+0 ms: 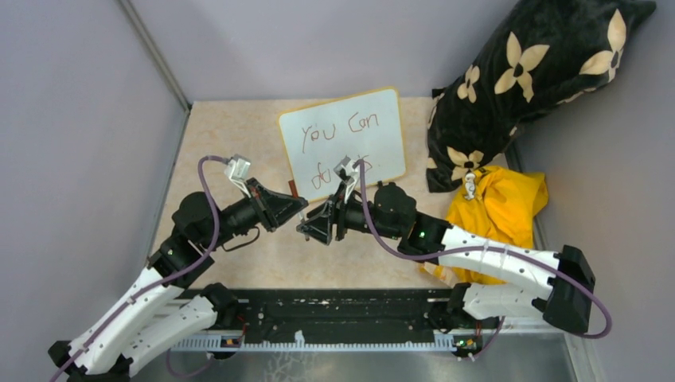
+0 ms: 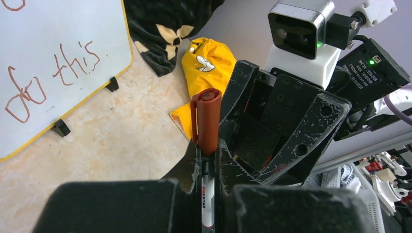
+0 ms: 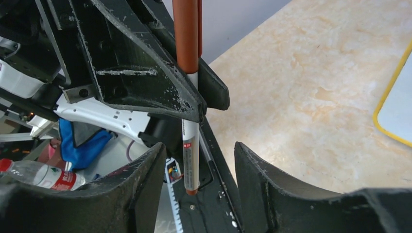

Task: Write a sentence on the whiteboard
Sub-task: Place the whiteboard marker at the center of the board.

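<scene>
Top external: you're seeing the whiteboard (image 1: 342, 139) sitting on the surface (image 1: 231, 143) at 12 o'clock from both grippers, with a thin yellow-orange frame running round it. Left wrist view is showing it resting on two small black feet (image 2: 60, 127). The sentence (image 1: 338, 131) is sitting on the board in two lines, "You can" above "do this", in reddish-brown ink. From above, the right arm's wrist is hiding part of the lower line.

Your left gripper (image 1: 296, 204) is clenching a marker (image 1: 294, 189). Its jaws are pressing tight on the white barrel, and the brown cap (image 2: 209, 119) is sticking out past the fingertips, seated on the pen.

Your right gripper (image 1: 310, 229) is sitting just at 4 o'clock of the left one, nose to nose with it, jaws released. In the right wrist view its two fingers (image 3: 145, 184) are standing wide apart. The marker's tail end is hanging in the gap with space showing on both sides, so that gripper is grasping nothing.

Off the board, a black flowered pillow (image 1: 525, 87) is leaning in the corner at 2 o'clock of it. A yellow cloth bundle (image 1: 501, 203) is lying at 4 o'clock of the board, touching the pillow. A water bottle (image 3: 39, 175) is showing at 8 o'clock in the right wrist view, past the surface edge.
</scene>
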You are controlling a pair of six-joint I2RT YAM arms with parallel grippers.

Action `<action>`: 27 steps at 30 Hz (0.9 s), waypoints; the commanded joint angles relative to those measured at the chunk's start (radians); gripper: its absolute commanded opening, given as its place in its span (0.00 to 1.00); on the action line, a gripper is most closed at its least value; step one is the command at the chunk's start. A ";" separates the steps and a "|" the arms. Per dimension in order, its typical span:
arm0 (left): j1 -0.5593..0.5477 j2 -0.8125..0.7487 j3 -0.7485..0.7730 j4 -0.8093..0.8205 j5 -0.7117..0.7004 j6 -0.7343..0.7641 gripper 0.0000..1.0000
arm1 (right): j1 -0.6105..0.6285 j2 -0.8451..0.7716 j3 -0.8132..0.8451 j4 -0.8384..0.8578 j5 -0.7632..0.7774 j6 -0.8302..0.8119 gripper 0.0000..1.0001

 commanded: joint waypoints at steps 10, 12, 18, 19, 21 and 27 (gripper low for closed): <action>0.001 -0.002 -0.050 0.080 0.029 -0.053 0.00 | -0.020 0.000 -0.030 0.119 0.003 0.033 0.14; 0.001 0.002 -0.048 0.064 0.016 -0.053 0.03 | -0.022 -0.003 -0.031 0.102 0.005 0.019 0.04; 0.001 -0.004 -0.040 0.020 -0.043 -0.042 0.74 | -0.021 -0.045 -0.041 -0.007 0.056 -0.048 0.00; 0.000 -0.008 -0.036 0.005 -0.068 -0.040 0.85 | -0.020 -0.056 -0.044 -0.032 0.071 -0.062 0.00; 0.001 -0.019 -0.025 -0.036 -0.142 -0.035 0.98 | -0.020 -0.069 -0.043 -0.096 0.099 -0.096 0.00; 0.001 -0.082 -0.018 -0.131 -0.460 0.069 0.99 | -0.020 -0.027 -0.033 -0.312 0.148 -0.219 0.00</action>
